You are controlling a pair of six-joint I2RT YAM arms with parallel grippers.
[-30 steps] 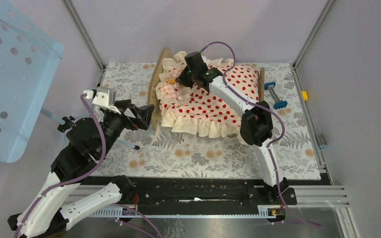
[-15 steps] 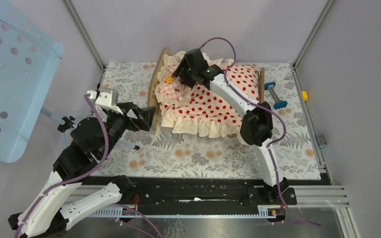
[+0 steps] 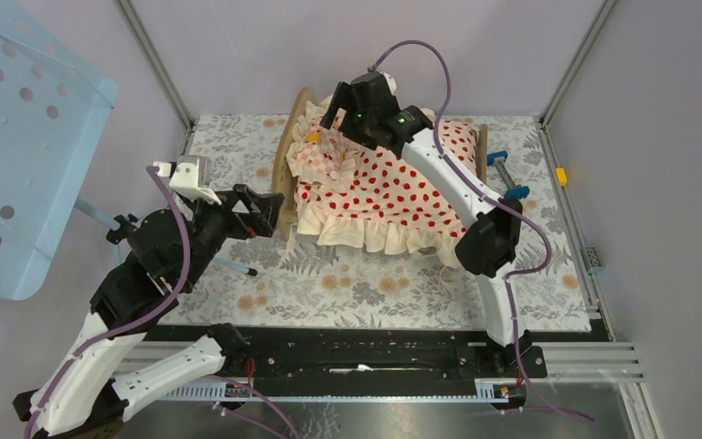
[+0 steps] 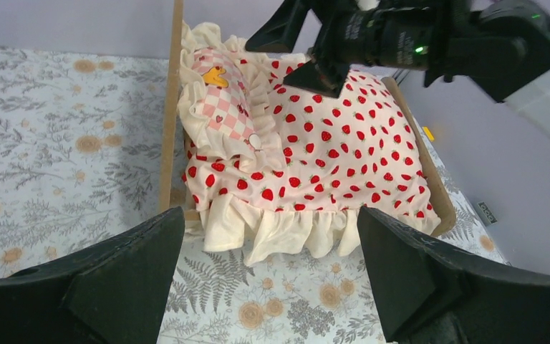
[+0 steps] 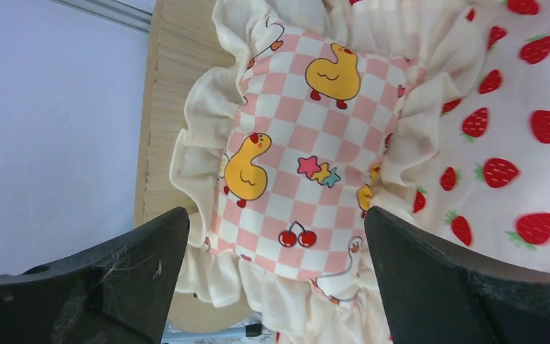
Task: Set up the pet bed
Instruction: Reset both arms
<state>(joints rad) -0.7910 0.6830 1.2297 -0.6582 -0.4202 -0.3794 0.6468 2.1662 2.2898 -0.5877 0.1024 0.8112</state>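
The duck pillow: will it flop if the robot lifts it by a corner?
Probably a bit: the duck pillow looks soft, with limp ruffled edges, so it may sag. Being small, flat cloth, it likely feels light and won't roll.

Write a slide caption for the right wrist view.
Open right gripper over the pink checked pillow beside the wooden headboard.

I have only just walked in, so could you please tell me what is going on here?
The right end effector hovers open above the pink checked pillow, which lies at the headboard end of the small wooden bed. A strawberry blanket covers the rest of the bed. The left end effector sits open beside the headboard, holding nothing. The bed looks made up.
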